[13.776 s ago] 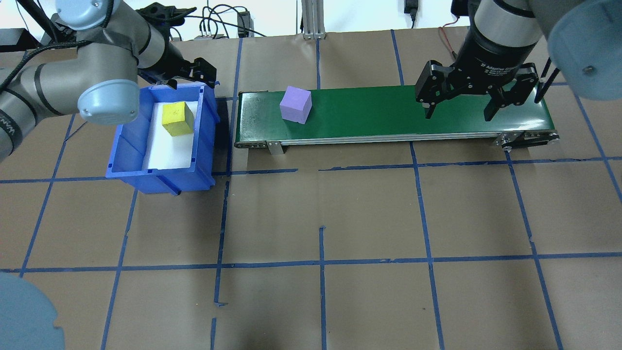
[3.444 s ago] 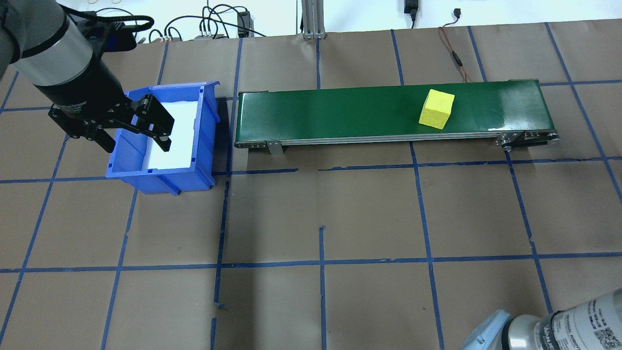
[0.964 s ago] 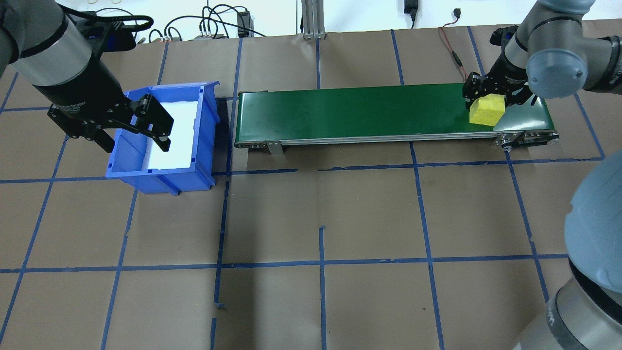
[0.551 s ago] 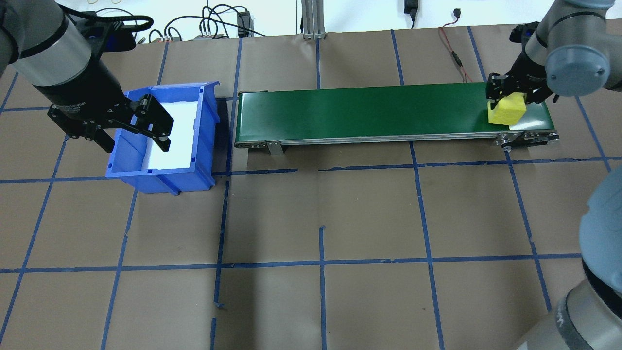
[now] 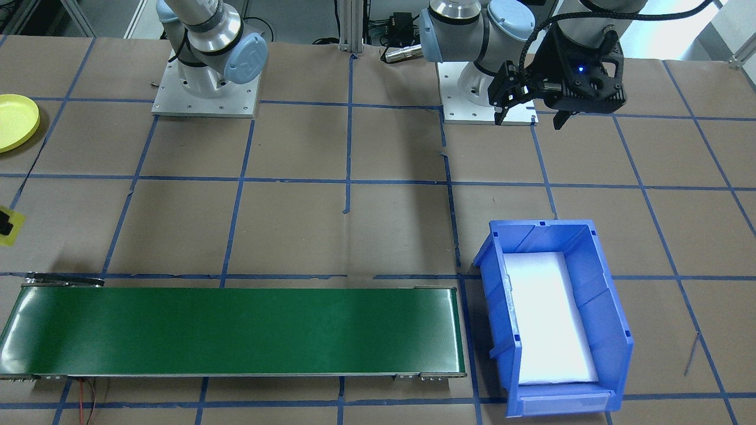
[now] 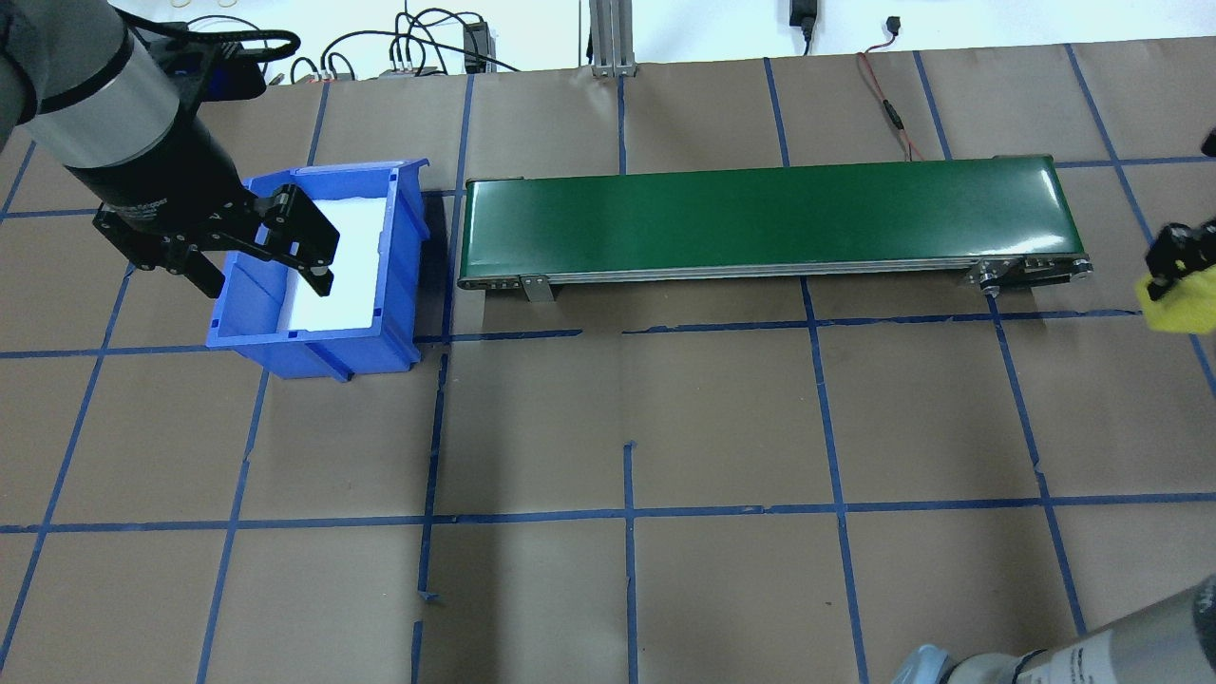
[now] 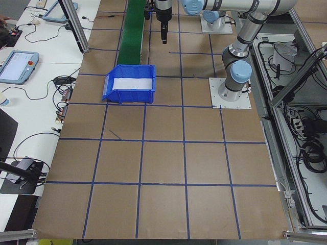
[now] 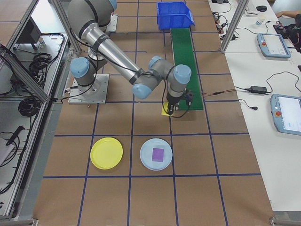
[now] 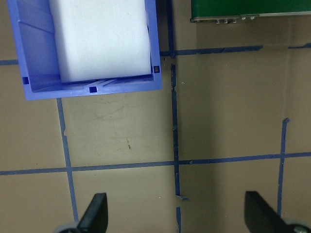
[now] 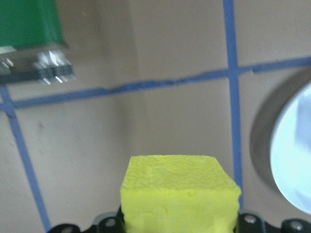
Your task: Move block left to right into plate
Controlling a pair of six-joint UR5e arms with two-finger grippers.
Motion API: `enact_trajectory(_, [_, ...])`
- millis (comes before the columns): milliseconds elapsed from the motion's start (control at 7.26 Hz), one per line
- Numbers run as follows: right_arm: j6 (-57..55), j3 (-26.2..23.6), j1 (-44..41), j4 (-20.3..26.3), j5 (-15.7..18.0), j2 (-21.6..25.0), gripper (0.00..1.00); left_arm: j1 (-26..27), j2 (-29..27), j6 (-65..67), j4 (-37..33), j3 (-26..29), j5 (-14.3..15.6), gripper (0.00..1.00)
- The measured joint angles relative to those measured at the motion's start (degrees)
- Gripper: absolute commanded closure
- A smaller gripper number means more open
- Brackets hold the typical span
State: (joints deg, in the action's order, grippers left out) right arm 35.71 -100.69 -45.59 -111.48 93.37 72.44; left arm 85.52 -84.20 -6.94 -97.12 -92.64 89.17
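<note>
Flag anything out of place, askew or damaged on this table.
Nothing stands out. The yellow block is held squarely in the right gripper, clear of the conveyor. The blue bin sits upright, and the yellow plate lies flat.

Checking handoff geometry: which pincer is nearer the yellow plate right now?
Right. The right pincer, holding the yellow block, hangs just past the conveyor end, a couple of floor squares from the yellow plate. The left pincer is open over bare floor near the blue bin, at the conveyor's far end.
</note>
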Motion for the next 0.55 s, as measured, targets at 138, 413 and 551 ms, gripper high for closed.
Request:
enact_trajectory(138, [7.92, -4.68, 8.93, -0.80, -0.10, 1.86, 0.68, 0.00, 0.00, 0.00, 0.00, 0.00, 0.02, 0.00])
enact_trajectory(413, [21.14, -10.33, 23.35, -3.99, -0.32, 3.84, 0.68, 0.00, 0.00, 0.00, 0.00, 0.00, 0.03, 0.00])
enact_trajectory(551, [25.58, -11.20, 28.40, -4.87, -0.11, 4.02, 0.68, 0.00, 0.00, 0.00, 0.00, 0.00, 0.04, 0.00])
